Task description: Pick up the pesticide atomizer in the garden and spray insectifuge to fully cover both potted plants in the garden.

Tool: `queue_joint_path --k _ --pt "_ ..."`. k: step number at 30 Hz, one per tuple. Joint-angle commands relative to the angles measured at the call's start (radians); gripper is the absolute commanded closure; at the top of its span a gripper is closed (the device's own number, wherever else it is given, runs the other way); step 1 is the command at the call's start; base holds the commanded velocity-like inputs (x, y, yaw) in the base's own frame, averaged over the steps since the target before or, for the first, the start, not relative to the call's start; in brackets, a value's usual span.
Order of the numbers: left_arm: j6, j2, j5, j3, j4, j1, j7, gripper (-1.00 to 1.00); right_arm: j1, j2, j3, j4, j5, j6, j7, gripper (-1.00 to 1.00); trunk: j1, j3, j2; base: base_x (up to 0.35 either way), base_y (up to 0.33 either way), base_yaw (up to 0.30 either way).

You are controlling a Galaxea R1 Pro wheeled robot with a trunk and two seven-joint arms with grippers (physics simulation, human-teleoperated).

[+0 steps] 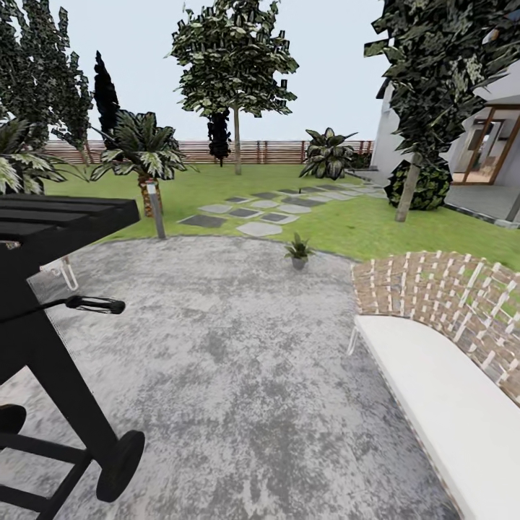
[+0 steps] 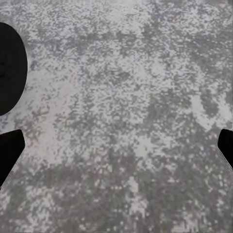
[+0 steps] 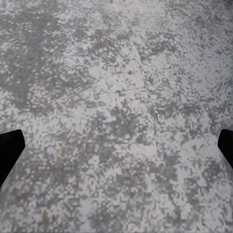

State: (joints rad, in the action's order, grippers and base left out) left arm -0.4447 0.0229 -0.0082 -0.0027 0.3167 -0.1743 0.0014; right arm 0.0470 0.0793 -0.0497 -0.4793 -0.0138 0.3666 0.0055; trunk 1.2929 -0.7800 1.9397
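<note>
One potted plant, a low rosette of pointed green leaves in a tiny grey pot, stands at the far edge of the grey mottled paving, where the lawn begins. The pesticide atomizer is out of view. My left gripper is open above bare paving, its dark fingertips at the picture's two sides with nothing between them. My right gripper is likewise open over paving, holding nothing.
A black grill on wheels stands close at the left. A woven chair with a white cushion is close at the right. A grey bollard lamp, a palm, stepping stones, trees, a slat fence and a house lie beyond.
</note>
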Motion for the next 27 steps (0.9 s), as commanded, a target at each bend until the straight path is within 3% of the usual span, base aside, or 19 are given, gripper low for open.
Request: queue_joint_path --k 1,27 --pt "-0.003 0.0 -0.001 -0.001 -0.001 -0.001 0.0 -1.0 0.001 0.0 -0.002 0.001 -0.002 0.003 0.001 -1.0 0.0 -0.001 0.0 0.338 0.0 0.0" --pt "-0.003 0.0 -0.001 0.0 -0.001 -0.001 0.0 -1.0 0.001 -0.001 -0.002 -0.001 0.0 0.003 0.001 -1.0 0.0 -0.001 0.0 0.338 -0.061 0.0"
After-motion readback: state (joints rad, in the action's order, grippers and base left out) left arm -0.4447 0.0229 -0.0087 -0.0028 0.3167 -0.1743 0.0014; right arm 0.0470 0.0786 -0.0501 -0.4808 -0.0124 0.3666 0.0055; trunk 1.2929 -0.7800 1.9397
